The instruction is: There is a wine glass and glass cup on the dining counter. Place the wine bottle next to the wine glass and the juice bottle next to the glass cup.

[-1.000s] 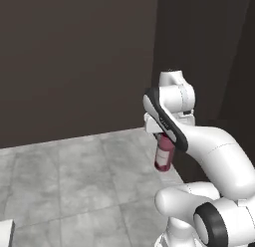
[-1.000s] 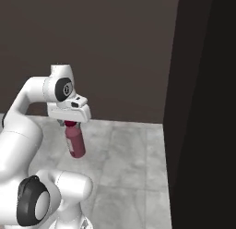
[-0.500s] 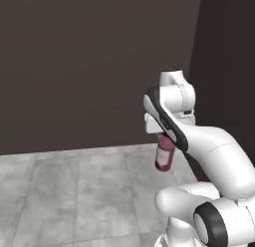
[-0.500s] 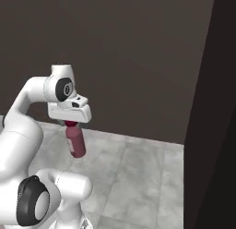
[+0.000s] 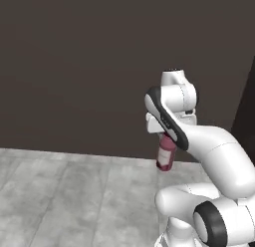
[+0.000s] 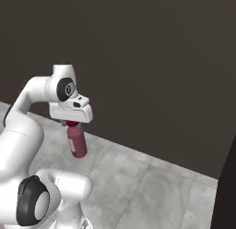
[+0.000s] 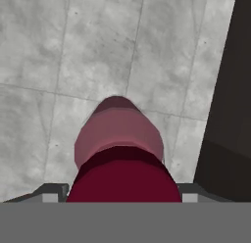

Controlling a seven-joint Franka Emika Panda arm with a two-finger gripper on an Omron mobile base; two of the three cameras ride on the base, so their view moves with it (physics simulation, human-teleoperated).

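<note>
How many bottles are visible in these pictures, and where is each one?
1. The juice bottle hangs by its cap from the gripper, above the grey tiled floor. Other bottles may be outside these views.

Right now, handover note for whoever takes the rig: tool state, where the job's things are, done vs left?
Tool: shut on the juice bottle, gripping it at the dark red cap; the bottle hangs below the hand, clear of the grey tiled floor.
Surroundings: a dark wall ahead in both base views. The hand view looks down the bottle at floor tiles.
Done: juice bottle picked up and in carry.
Left: get to the dining counter and set the juice bottle beside the glass cup. Wine bottle status can't be judged from these views, so check it once at the counter.
</note>
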